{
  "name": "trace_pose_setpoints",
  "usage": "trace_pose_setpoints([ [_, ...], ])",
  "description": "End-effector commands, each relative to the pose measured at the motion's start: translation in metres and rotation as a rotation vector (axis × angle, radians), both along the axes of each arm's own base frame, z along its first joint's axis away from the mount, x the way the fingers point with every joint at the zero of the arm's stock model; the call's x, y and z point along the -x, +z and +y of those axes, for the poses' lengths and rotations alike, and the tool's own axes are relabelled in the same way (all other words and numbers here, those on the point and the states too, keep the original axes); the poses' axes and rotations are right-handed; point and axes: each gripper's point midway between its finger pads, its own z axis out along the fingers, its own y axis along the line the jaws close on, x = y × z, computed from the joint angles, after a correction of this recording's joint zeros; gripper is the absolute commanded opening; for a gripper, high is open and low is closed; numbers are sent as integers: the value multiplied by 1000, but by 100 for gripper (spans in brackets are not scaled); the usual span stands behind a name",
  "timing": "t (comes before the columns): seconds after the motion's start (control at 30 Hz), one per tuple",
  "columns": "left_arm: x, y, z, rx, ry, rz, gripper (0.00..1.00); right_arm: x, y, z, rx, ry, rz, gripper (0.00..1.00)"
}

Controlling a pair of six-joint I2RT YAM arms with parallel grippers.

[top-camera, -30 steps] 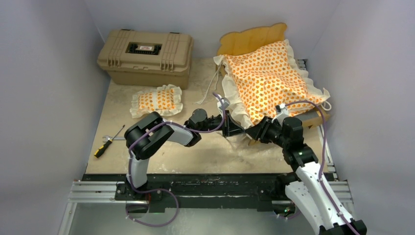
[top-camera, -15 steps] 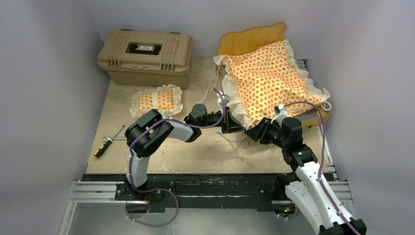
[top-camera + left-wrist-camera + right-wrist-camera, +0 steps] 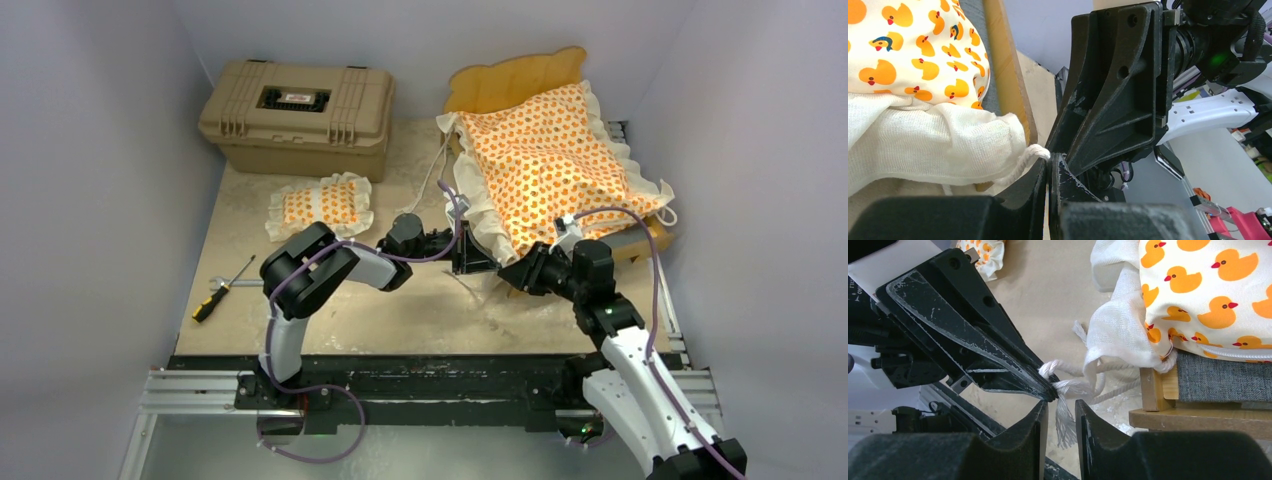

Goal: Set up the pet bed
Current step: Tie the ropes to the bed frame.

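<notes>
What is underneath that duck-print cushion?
A light wooden bed frame with a grey base peeks out under the cushion at its near corner. The cushion covers the rest of the base, so anything else lying there cannot be seen.

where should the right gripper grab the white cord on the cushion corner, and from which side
Grip the frayed tail of the white cord, just past where the left gripper pinches it. That end sticks out free, while the rest bunches against the cushion's ruffle. Come from the side opposite the left gripper, as the right gripper is lined up, open jaws either side of the tail.
</notes>
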Motion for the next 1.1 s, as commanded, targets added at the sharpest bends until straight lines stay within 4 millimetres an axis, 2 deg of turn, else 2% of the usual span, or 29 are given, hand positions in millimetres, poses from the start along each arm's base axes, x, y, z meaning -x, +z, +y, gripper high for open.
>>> trace_pose_setpoints([
  [0.0,2,25,-2,81,-33,-57,0,-4,2,1,3,17,-38,28],
  [0.33,2,33,-2,96,-32,-68,0,-4,-7,2,8,20,-12,25],
  [0.4,2,33,-2,95,-32,-67,0,-4,-7,1,9,17,-8,20],
  [0.47,3,33,-1,95,-34,-68,0,-4,-7,1,9,13,-9,4],
  [0.5,3,33,-1,95,-33,-68,0,-5,-7,0,11,5,-5,0],
  [0.73,0,32,0,75,-13,-82,1,-4,-6,-2,13,-5,-6,0],
  [0.83,-9,28,4,16,48,-123,17,-5,-6,-2,14,-5,-7,0],
  [1.07,-34,14,36,-238,261,-315,36,-5,-5,-2,14,-10,-7,0],
])
